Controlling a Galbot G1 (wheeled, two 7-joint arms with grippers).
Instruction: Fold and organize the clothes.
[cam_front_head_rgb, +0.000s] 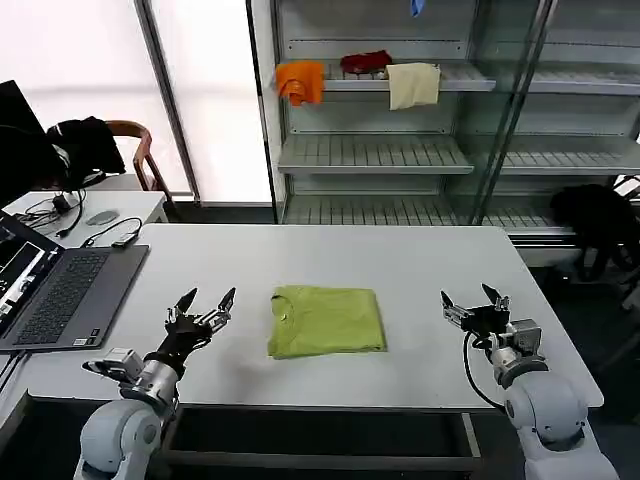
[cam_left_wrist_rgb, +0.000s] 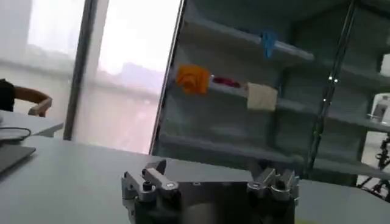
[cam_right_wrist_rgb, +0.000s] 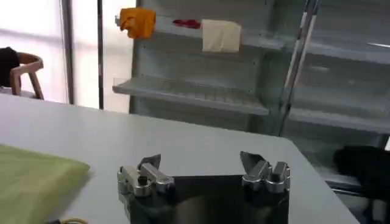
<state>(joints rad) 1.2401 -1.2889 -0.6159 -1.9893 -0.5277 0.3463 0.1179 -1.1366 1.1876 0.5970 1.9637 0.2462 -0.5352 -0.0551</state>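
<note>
The lime-green T-shirt lies folded into a neat rectangle on the white table, between the two arms; its corner also shows in the right wrist view. My left gripper is held open above the table to the shirt's left, apart from the cloth. My right gripper is open on the shirt's right side, a hand's width from it. Both grippers have wide-spread fingers with nothing between them.
An open laptop with cables sits at the table's left end. Behind the table stands a metal shelf rack holding orange, red and cream cloths. A chair with black garments is at the back left.
</note>
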